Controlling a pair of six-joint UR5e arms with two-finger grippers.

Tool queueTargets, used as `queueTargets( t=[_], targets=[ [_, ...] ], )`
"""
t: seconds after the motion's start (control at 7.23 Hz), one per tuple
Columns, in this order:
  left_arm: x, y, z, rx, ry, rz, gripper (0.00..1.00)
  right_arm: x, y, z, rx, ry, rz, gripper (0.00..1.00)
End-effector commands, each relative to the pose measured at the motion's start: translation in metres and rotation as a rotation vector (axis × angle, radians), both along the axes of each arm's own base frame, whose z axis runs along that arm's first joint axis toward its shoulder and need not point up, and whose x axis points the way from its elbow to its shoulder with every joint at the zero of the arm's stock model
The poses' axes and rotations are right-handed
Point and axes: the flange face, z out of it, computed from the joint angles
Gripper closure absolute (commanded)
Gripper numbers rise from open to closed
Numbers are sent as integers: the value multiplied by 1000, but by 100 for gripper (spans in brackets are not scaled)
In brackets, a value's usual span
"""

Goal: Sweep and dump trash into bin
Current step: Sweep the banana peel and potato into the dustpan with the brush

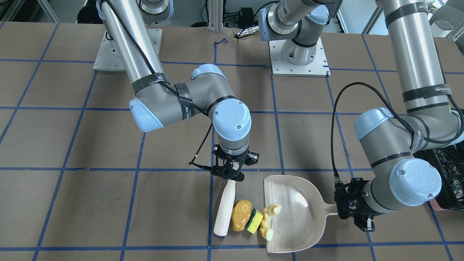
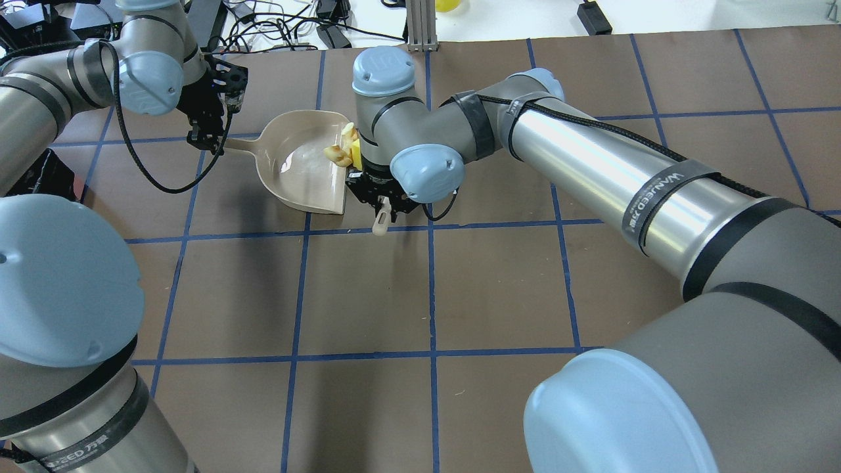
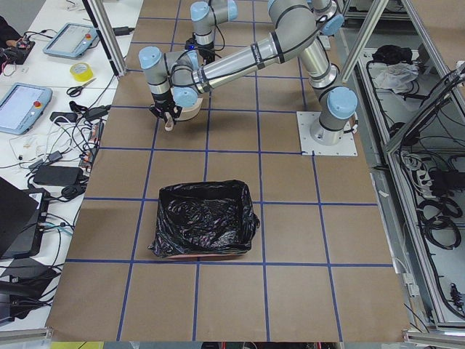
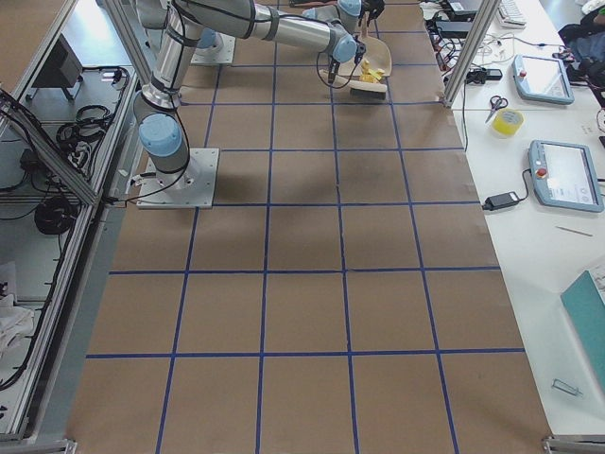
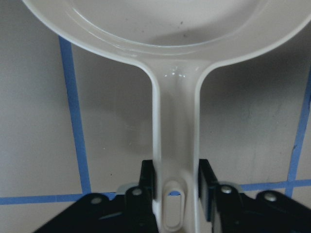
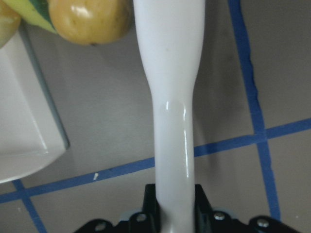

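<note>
The sweep is judged half done: the cream wedge point(image 1: 270, 221) is lodged at the mouth of the dustpan point(image 1: 301, 221), with the potato lump point(image 1: 241, 214) and yellow-green piece point(image 1: 255, 220) just outside, beside the brush point(image 1: 224, 210). The right jaws are clamped on the brush handle, the left jaws on the dustpan handle. Dumping is left. The bin point(image 3: 163, 218) is set well apart on the brown, blue-taped counter point(image 1: 90, 203), beside cluttered benches point(image 3: 43, 109).
</note>
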Motion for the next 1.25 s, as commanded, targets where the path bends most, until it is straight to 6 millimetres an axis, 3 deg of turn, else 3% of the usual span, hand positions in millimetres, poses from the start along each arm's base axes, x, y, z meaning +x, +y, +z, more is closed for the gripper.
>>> queueTargets(
  t=[0.0,0.28,0.55,0.83,1.11],
  targets=[
    [0,-1,4,-5,-2,1,99,43,-3,2,2,-58,-26,100],
    [-1,-1,1,-3,-1,1,99,82,-5,13,-13,-113,-48,100],
    [-1,-2,1,-3,1,1,99,107,-3,11,-14,-142,-45,100],
    [-1,-2,4,-8,5,1,99,119,3,20,-18,-191,-35,100],
    [-2,-3,6,-14,7,4,99,112,2,19,-18,-167,-35,100]
  ],
)
